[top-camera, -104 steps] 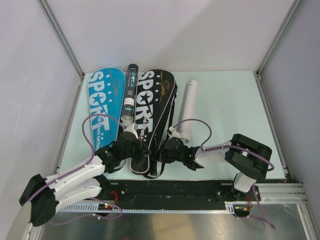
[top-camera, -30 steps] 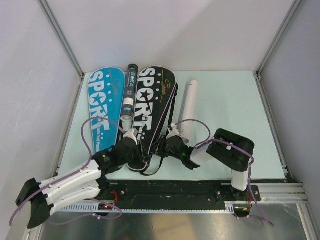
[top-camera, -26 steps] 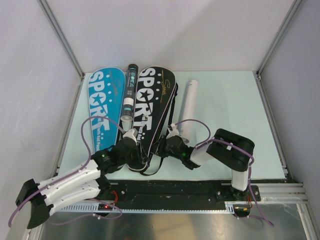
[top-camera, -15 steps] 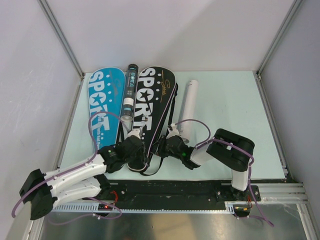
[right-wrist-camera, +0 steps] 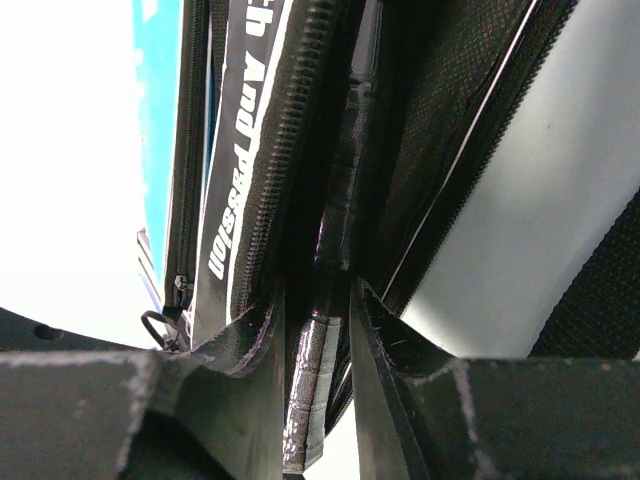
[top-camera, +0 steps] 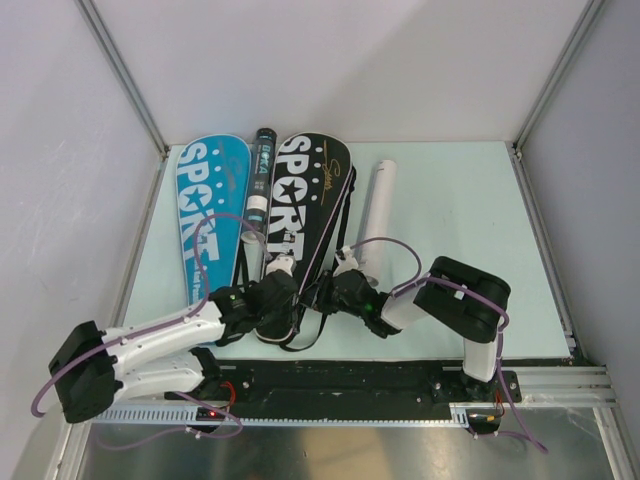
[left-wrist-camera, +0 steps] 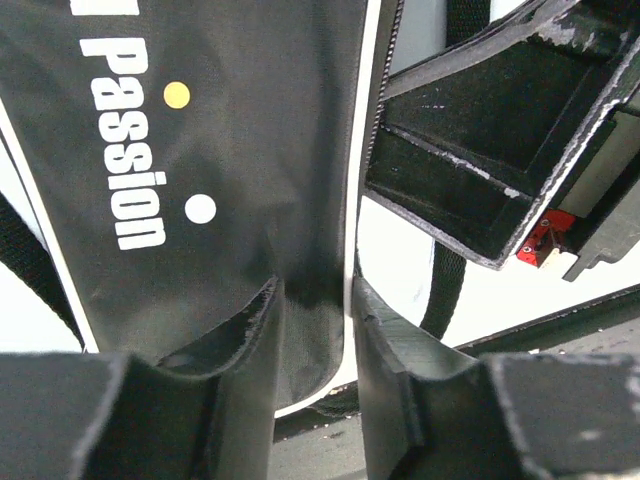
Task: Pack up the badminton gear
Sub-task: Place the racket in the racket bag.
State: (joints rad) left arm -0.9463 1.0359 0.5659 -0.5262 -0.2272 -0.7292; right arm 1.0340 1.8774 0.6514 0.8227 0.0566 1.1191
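Two pincers work at the near end of the black cover (left-wrist-camera: 230,120): you see the left pincer (left-wrist-camera: 315,292) closing on that cover's edge. Just to its right, the right pincer (right-wrist-camera: 315,300) is closed on the dark wrapped racket handle (right-wrist-camera: 345,190) lying inside the opened zip. Ahead of the left pincer lies the black tube (top-camera: 260,185), with the blue cover (top-camera: 205,210) ahead and to its left; the white tube (top-camera: 375,215) lies just ahead of the right pincer, slightly to its right.
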